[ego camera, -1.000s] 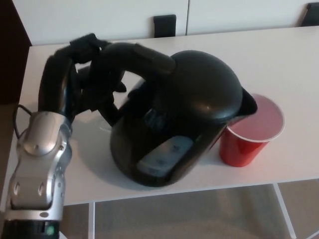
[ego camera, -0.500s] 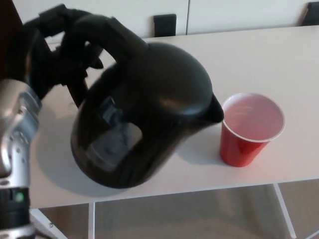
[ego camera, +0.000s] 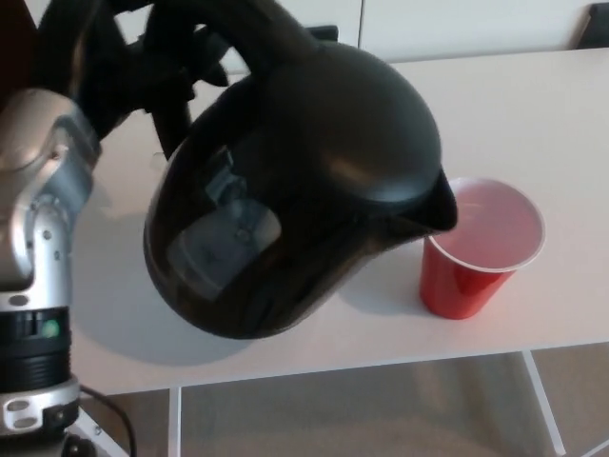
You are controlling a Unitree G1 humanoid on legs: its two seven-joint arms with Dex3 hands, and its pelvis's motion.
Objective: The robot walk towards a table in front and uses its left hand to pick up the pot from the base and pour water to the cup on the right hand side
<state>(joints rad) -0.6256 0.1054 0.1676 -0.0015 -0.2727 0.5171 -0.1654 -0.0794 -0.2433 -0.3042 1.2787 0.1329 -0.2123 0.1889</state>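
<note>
A large black pot [ego camera: 304,181] hangs in the air over the white table [ego camera: 533,105], tilted to the right. Its spout sits at the left rim of the red cup [ego camera: 481,249]. My left hand [ego camera: 157,57] is shut on the pot's handle at the upper left, with the silver forearm running down the left edge. The cup stands upright near the table's front right, its pale inside showing. No stream of water is visible. My right hand does not show.
Two dark chair backs [ego camera: 314,33] stand behind the far edge of the table. The table's front edge runs just below the cup, with floor and a white frame leg [ego camera: 542,400] beneath.
The pot has moved up, with its spout still at the cup's rim. My left hand has risen with it.
</note>
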